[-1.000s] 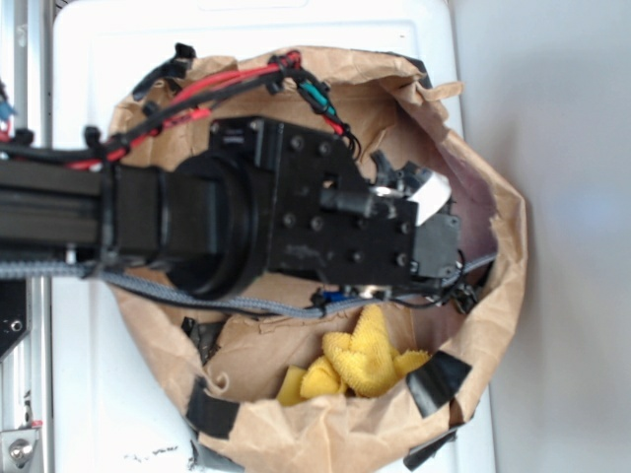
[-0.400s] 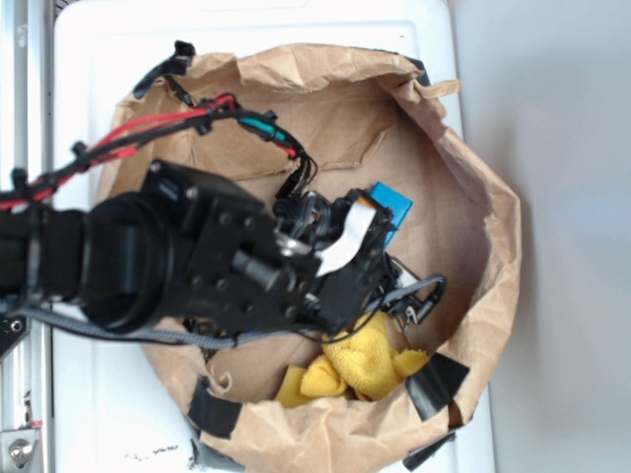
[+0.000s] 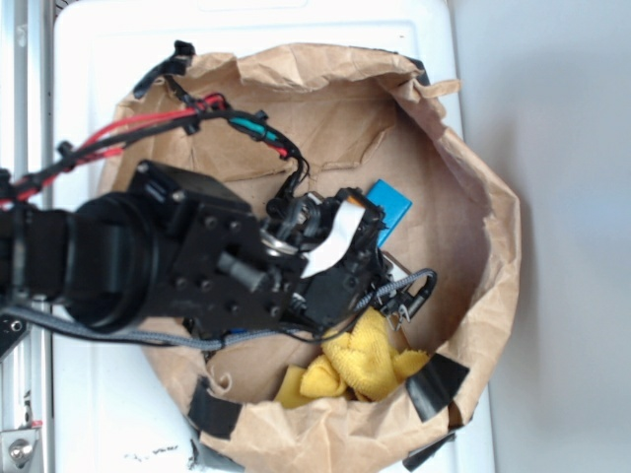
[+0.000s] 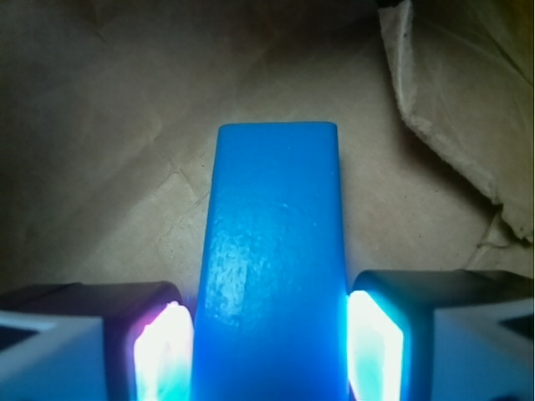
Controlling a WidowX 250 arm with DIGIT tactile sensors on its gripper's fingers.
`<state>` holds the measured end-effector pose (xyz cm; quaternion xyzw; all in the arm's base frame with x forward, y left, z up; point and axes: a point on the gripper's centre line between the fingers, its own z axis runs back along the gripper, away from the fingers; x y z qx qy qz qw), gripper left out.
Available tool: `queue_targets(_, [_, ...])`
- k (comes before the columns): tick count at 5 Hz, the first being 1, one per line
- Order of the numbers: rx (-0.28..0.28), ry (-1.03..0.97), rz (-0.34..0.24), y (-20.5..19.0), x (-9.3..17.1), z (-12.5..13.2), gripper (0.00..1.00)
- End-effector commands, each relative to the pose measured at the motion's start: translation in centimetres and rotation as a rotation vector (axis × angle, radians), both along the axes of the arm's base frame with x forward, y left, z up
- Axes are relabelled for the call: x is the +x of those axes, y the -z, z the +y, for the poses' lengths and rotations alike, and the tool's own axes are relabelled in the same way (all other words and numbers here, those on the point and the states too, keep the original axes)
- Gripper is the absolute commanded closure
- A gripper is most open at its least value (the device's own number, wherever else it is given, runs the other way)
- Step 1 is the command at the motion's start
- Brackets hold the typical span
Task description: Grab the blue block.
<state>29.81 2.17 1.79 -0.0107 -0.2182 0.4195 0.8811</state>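
The flat bright-blue rectangular block [image 4: 274,259] lies on the brown paper bag's floor [image 4: 100,167], directly between the pincer [image 4: 269,347] pads, long axis pointing ahead; jaws stand apart, flanking it closely.

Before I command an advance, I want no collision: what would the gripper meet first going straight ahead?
The blue block already sits between the gripper's fingers; beyond it, probably the brown paper bag.
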Motion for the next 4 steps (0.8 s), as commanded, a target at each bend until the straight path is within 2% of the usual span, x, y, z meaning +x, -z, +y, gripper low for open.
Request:
queue_targets(1, [-0.048,-0.033,0.012,-1.1,-1.4,0.9,1.0])
queue_targets(2, [-0.072,-0.057,0.078,-6.2,-1.9,1.3,1.0])
queue_targets(3, [-0.078,-0.045,0.178,-10.1,-2.1,1.6,1.0])
queue_targets(4, [-0.045,-0.039,0.2,-12.1,-2.4,1.5,1.0])
